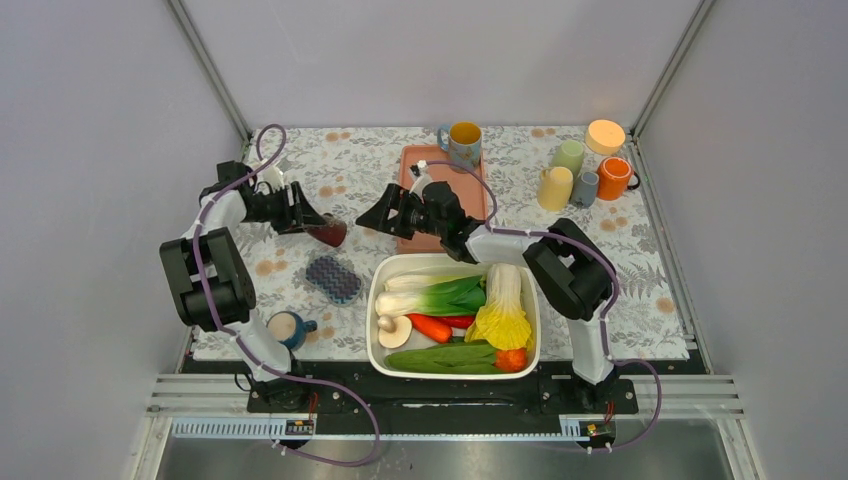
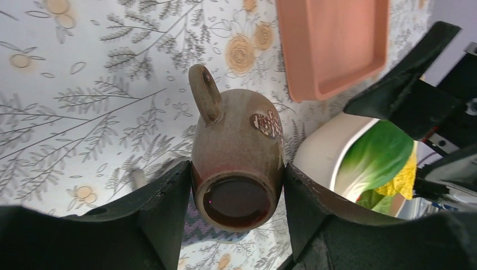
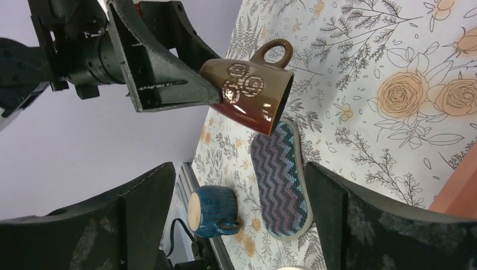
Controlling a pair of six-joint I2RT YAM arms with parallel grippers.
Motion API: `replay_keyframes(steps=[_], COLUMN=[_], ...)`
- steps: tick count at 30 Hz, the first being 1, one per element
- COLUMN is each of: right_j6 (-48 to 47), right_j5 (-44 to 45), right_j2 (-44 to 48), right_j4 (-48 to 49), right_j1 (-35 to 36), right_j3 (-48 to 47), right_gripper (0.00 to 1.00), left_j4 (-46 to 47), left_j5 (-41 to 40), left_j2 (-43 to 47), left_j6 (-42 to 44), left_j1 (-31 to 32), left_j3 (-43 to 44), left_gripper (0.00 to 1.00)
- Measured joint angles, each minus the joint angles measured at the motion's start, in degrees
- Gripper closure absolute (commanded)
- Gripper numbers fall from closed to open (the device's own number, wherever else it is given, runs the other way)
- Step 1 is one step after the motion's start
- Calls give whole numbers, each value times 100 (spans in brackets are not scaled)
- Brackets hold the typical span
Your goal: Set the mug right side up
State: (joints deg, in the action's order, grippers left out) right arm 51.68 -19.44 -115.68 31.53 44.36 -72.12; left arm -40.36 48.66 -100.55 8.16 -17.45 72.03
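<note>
Mug (image 2: 236,146) gripped sideways inside left tool (image 2: 236,197), right tool (image 3: 239,174) apart

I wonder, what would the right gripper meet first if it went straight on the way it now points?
Most likely the glazed brown ceramic mug, held tilted in the left gripper, ahead of the open right gripper. Depth is unclear; it might pass beneath it toward the zigzag-patterned sponge.
</note>
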Motion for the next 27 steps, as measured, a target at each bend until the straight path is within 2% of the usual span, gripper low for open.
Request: replay_keyframes(steps=[10, 19, 27], right_j6=[881, 1134, 2100], right_j5=[83, 278, 173], right_j2=[-251, -262, -269], right_j4=[114, 157, 949], right_j1=[0, 0, 0], right_j3=[-487, -511, -472], right_gripper=[11, 13, 18], left_j4=[179, 411, 782], left_j5=[581, 824, 1038], left_j2=[584, 914, 935], left_j6=[-297, -533, -866], left_j1=[240, 376, 540], left_j3=[-105, -120, -138], left_gripper=[100, 100, 100])
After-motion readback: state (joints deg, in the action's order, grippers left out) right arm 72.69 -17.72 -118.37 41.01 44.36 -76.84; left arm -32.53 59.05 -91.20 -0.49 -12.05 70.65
